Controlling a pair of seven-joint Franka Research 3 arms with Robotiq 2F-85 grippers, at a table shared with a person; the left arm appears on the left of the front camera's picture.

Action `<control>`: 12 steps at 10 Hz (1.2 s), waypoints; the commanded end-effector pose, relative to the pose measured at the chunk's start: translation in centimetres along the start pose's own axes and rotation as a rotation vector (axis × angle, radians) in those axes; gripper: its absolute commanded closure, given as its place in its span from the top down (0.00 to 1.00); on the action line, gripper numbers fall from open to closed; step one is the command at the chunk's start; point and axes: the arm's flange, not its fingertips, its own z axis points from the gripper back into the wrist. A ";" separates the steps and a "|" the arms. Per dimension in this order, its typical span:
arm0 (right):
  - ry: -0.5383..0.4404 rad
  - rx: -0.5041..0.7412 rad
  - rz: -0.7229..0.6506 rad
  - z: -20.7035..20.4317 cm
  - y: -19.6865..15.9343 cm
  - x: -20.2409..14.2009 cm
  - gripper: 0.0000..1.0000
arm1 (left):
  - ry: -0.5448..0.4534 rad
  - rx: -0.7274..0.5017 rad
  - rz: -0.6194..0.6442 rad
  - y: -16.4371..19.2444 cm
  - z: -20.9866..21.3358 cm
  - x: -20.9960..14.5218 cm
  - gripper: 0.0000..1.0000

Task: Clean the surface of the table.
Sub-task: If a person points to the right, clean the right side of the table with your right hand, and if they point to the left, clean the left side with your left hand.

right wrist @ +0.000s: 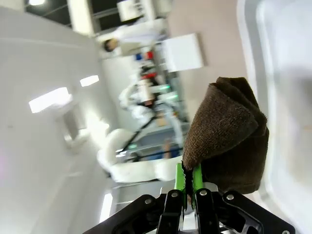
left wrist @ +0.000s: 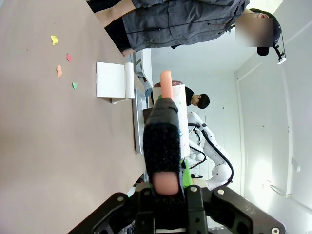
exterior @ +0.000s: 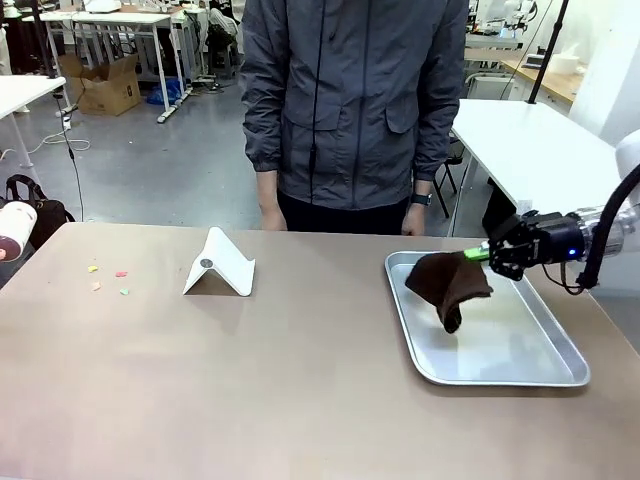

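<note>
Your right pincer (exterior: 478, 254) nips the soft, limp brown cloth (exterior: 450, 285) by a corner; your left pincer (left wrist: 168, 184) clamps a black-and-pink tool (left wrist: 161, 141). The desk (exterior: 300, 390) looks hard, smooth.

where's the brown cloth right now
In the front view the brown cloth hangs from the shut right gripper, over the left part of the silver tray on the right side of the table.
</note>
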 end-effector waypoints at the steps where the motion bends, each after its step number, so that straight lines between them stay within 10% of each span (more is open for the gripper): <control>1: -0.028 0.206 -0.075 2.8 2.0 -0.6 0.06 | 0.010 0.001 -0.016 -0.2 0.1 -0.4 0.00; 5: -0.037 0.358 0.050 9.7 3.9 -6.1 0.06 | 0.010 0.001 -0.016 -0.2 0.1 -0.4 0.00; 12: -0.392 0.279 0.122 19.6 -2.4 -10.8 0.06 | 0.010 0.001 -0.016 -0.2 0.1 -0.4 0.00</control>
